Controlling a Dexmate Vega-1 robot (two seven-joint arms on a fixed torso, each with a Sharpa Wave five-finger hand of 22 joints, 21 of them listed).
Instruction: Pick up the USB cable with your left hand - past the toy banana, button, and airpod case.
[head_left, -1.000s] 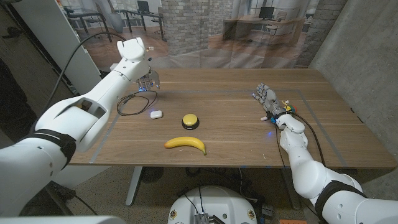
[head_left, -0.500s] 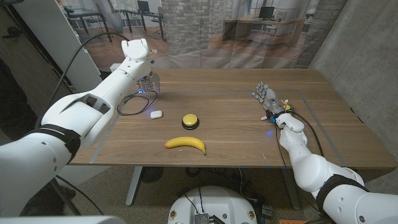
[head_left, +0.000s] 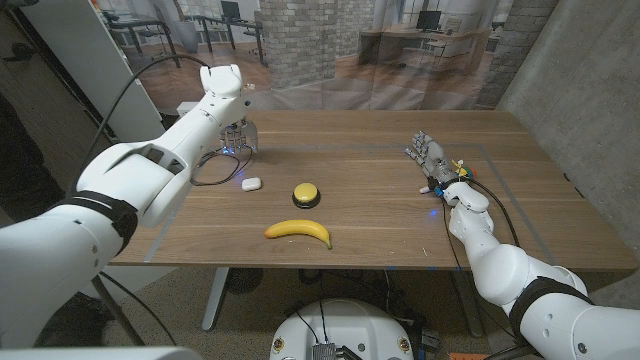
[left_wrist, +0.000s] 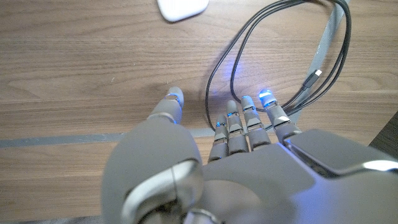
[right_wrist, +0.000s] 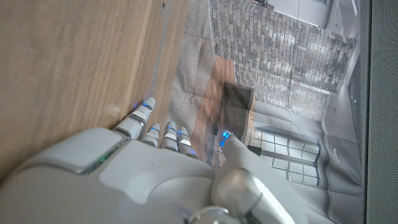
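Note:
The black USB cable (head_left: 210, 183) lies in a loose loop at the table's far left. My left hand (head_left: 238, 133) hangs over the loop's far end with its fingers pointing down. In the left wrist view its fingertips (left_wrist: 231, 107) are right at the cable (left_wrist: 211, 87) strands, thumb apart, with nothing gripped. The cable's plug (left_wrist: 314, 76) lies just beyond them. The white airpod case (head_left: 250, 183) sits beside the loop, then the yellow button (head_left: 306, 194) and the toy banana (head_left: 298, 231) nearer the front. My right hand (head_left: 430, 160) stands open at the right.
The wooden table (head_left: 380, 150) stretches bare between the two hands. A taped line (left_wrist: 56, 140) crosses the wood under my left hand. Thin cables trail from my right wrist (head_left: 465, 178). A grey wall stands to the right.
My left hand has edged slightly right and lower over the far end of the cable loop. The right hand and the table objects have stayed put.

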